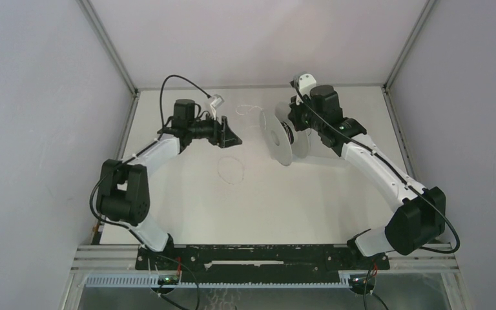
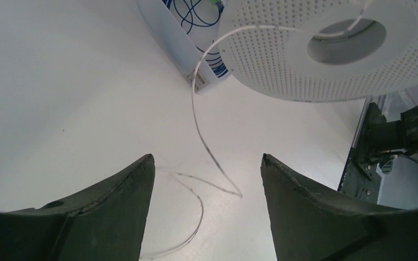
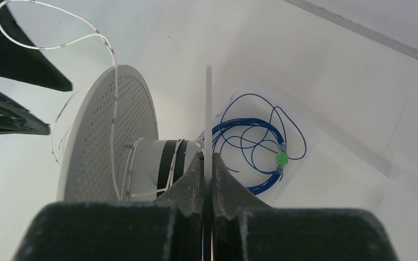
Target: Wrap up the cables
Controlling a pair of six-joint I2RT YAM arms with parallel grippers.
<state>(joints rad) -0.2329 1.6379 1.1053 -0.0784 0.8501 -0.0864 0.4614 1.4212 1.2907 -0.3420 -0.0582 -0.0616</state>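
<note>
Two pincers: right pincer (image 3: 207, 162) clenched on a flange edge of the white perforated plastic spool (image 1: 276, 137), left pincer (image 2: 207, 157) released just beside it, thin pale grey cable (image 2: 198, 122) trailing off the spool into loose loops on the bare white table (image 1: 265, 206).

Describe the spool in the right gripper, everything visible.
The spool is white, plastic-looking: two round flanges, one perforated, joined by a pale hub with a dark band. It is held on edge, axis roughly level. The right gripper is shut on the other flange's rim. A few turns of the cable sit on the hub; the strand trails over the perforated rim to the table.
</note>
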